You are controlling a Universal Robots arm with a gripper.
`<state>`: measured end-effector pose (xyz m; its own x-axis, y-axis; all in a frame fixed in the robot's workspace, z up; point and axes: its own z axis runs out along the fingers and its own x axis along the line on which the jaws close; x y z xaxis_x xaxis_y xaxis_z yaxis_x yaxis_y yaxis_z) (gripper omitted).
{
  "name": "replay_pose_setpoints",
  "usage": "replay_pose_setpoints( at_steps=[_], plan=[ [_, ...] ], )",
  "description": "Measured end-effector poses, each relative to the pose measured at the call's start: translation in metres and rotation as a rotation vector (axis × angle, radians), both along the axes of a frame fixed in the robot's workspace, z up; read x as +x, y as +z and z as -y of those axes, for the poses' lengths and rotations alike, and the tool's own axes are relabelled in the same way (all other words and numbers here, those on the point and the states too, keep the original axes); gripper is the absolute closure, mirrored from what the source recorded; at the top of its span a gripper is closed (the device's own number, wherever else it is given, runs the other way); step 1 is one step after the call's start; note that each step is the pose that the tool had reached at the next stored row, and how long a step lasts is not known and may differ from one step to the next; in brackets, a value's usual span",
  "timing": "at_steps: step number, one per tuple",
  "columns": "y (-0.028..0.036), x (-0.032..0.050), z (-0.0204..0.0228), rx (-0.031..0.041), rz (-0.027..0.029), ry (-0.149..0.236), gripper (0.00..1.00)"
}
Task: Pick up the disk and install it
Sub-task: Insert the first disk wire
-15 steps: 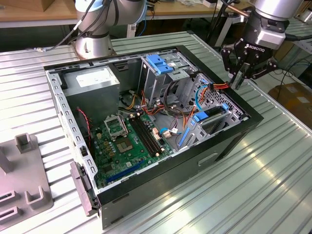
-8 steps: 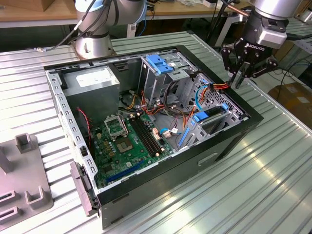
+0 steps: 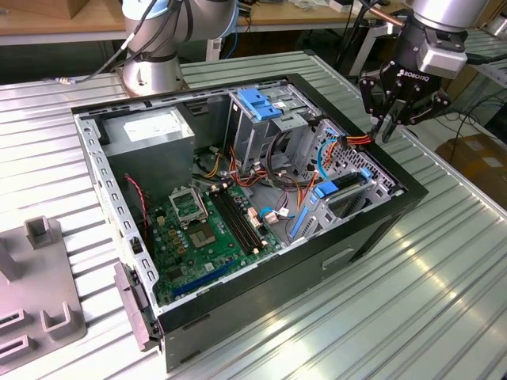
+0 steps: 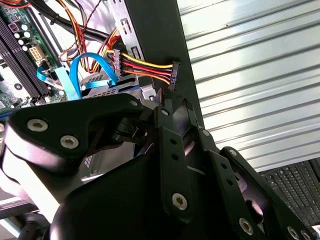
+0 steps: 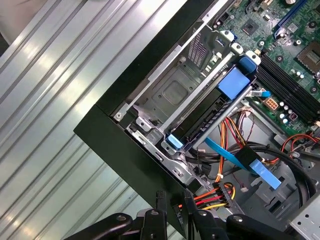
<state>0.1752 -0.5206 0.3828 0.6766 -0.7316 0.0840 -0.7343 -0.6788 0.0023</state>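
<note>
In the exterior view my fingers (image 3: 390, 125) hung over the rim of the open computer case (image 3: 333, 265), at about two o'clock from its middle. The case stood on the ribbed tabletop (image 3: 444, 269). The fingers were drawn close, with only a narrow gap between them, and gripped nothing. The disk (image 3: 348, 192) was out of my hold, lying inside the case at about three o'clock. The case also held the motherboard (image 3: 206, 229) at seven o'clock and the power supply (image 3: 150, 134) at ten o'clock.

In the second wrist view the power connector (image 4: 173, 75), on its red, yellow and orange wires, lay across the case's rim. It was just beyond my fingers, apart from them and plugged into nothing.

In the first wrist view the disk (image 5: 215, 112) sat in the drive cage (image 5: 175, 90), framed by its blue rail. I judged the pick-up and seating done and the cabling not yet. Whether the disk had latched, I could not tell.
</note>
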Motion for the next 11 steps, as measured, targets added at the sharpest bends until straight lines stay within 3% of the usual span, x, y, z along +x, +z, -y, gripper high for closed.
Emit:
replay_pose_setpoints(
  at_steps=[11],
  plan=[
    [0.0, 0.0001, 0.0, 0.0, 0.0, 0.0, 0.73]
  ],
)
